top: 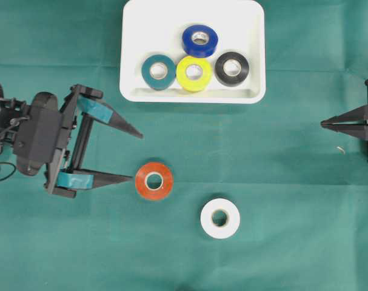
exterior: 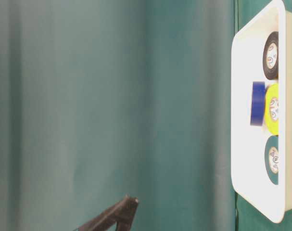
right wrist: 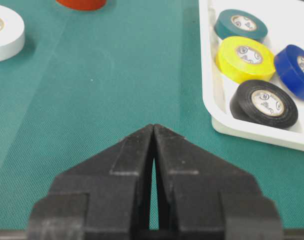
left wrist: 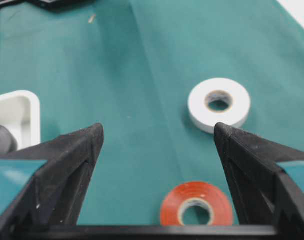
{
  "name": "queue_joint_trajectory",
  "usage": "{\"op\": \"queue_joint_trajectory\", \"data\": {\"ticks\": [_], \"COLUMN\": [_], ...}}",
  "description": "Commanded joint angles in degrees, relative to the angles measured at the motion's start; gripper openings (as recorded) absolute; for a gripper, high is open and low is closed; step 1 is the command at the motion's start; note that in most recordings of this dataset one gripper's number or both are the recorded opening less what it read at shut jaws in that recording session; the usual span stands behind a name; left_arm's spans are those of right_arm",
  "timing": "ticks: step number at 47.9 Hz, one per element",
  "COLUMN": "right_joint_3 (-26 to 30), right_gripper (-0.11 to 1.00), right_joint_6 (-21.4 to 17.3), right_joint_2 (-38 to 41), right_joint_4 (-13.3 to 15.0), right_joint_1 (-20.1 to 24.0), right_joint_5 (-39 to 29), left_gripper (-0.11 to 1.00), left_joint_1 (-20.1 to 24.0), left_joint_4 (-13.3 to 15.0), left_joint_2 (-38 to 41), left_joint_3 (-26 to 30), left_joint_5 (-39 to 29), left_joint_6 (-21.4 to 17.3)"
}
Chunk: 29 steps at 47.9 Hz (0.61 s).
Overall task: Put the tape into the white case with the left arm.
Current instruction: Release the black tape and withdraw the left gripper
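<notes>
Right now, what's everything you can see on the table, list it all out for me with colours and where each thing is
white case: one, white, far middle of the cloth, holding four rolls
blue tape: one, blue, in the case, leaning on the yellow roll
teal tape: one, dark teal, in the case, leftmost
yellow tape: one, yellow, in the case, middle
black tape: one, black, in the case, rightmost
red tape: one, orange-red, flat on the cloth by the left gripper's near fingertip
white tape: one, white, flat on the cloth, nearer and to the right of the red one
green cloth: one, green, covers the table
left gripper: one, black with teal bands, open, left side
right gripper: one, plain black, shut, right edge
</notes>
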<state>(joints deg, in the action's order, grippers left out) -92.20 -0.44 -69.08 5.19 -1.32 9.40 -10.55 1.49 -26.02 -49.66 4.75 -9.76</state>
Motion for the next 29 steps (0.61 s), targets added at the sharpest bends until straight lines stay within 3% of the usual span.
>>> {"op": "queue_joint_trajectory", "data": {"ticks": [1, 8, 29], "right_joint_3": [0.44, 0.44, 0.53], "right_gripper": [-0.09, -0.09, -0.09], "right_joint_6": [0.09, 0.09, 0.09], "right_joint_2": [0.35, 0.35, 0.35], "right_joint_4": [0.00, 0.09, 0.00], "right_joint_1": [-0.09, -0.09, -0.09], "right_joint_5": [0.53, 0.53, 0.53], "left_gripper": [0.91, 0.91, 0.91], "left_joint_1": [-0.44, -0.53, -0.88], "left_joint_4": [0.18, 0.18, 0.18], "left_joint_2": [-1.23, -1.93, -0.53], "left_joint_3": [0.00, -0.88, -0.26], "left_joint_5": [0.62, 0.70, 1.32], "left_joint_6": [1.14, 2.81, 2.90]}}
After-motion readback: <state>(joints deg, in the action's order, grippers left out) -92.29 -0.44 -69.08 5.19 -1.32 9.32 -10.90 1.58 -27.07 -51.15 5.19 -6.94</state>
